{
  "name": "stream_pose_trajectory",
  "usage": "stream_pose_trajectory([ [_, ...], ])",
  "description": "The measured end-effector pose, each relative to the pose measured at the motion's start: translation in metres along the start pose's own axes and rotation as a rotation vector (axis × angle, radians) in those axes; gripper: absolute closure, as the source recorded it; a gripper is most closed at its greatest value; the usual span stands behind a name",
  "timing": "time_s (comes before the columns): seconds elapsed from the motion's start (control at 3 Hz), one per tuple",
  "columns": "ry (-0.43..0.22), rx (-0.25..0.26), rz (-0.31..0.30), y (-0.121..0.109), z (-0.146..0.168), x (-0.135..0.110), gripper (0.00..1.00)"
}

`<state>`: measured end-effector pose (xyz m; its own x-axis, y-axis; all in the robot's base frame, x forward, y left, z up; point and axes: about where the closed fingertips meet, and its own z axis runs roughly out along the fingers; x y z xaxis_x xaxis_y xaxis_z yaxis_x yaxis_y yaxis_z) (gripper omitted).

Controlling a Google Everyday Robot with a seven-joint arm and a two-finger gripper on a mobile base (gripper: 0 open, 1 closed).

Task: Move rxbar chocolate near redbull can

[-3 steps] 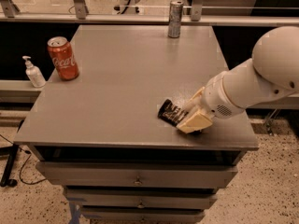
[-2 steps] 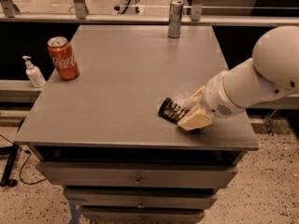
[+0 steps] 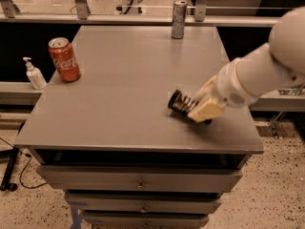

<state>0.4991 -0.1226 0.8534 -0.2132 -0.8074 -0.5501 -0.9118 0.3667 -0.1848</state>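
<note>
Since the earlier frame the gripper and the rxbar chocolate have shifted together a little toward the upper right of the frame, while the cans stay where they were. The gripper is now at the lower right part of the grey table, near its front edge, at the end of the white arm which comes in from the right side of the frame. Its jaws are closed on the right end of the rxbar chocolate, and the dark left end of the bar sticks out toward the left, slightly tilted. I cannot tell if the bar touches the table surface or hangs just above it. The redbull can stands upright at the far edge of the table, in the upper middle of the frame, well apart from the bar. A red Coca-Cola can stands upright at the left edge of the table. A small white pump bottle stands on a lower ledge just left of it. Under the table top are drawers.
</note>
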Motion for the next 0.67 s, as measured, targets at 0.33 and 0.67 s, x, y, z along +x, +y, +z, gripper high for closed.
stream_pose_trajectory([
  [0.33, -0.001, 0.070, -0.002, -0.053, -0.052, -0.014, 1.00],
  [0.67, -0.038, 0.136, -0.020, -0.073, -0.084, -0.034, 1.00],
])
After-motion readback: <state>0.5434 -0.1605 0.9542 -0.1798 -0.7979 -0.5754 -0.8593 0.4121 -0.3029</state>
